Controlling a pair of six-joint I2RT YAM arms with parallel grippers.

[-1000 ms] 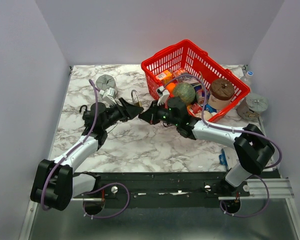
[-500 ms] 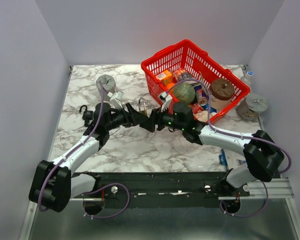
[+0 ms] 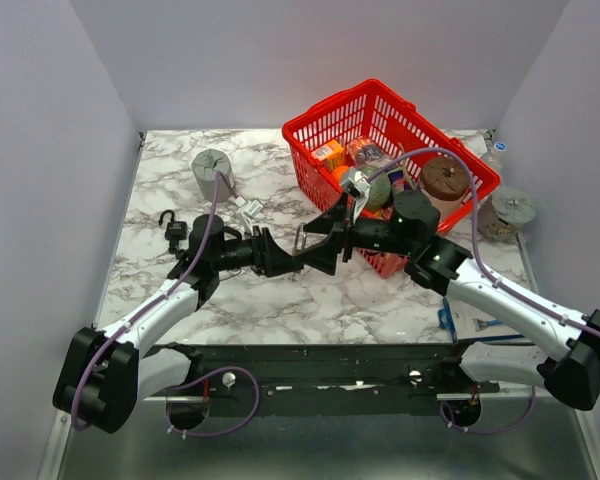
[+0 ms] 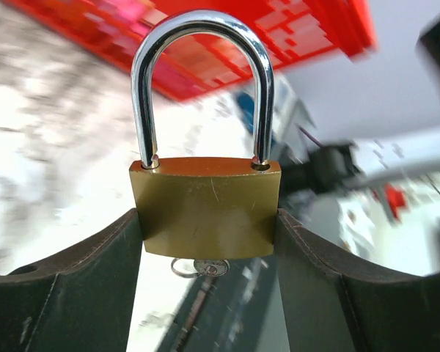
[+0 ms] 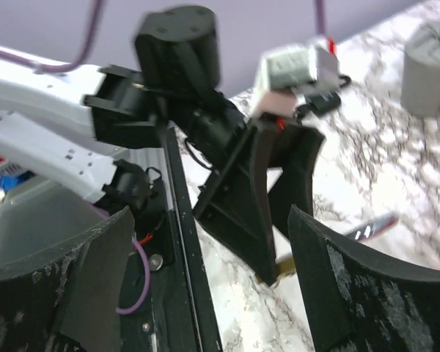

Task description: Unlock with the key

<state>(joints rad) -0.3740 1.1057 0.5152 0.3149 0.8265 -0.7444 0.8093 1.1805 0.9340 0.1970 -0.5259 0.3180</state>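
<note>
Left claw [image 4: 205, 246] clamping brass padlock [image 4: 205, 202], silver key [image 4: 199, 268] beneath

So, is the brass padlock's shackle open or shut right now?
Open: the shackle has popped up from the brass padlock body, seen from the left wrist.

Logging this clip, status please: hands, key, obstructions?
Left hand shut on brass padlock, shackle open. Right hand open, empty. Key unconfirmed: silver bit under lock. No obstruction seen.
</note>
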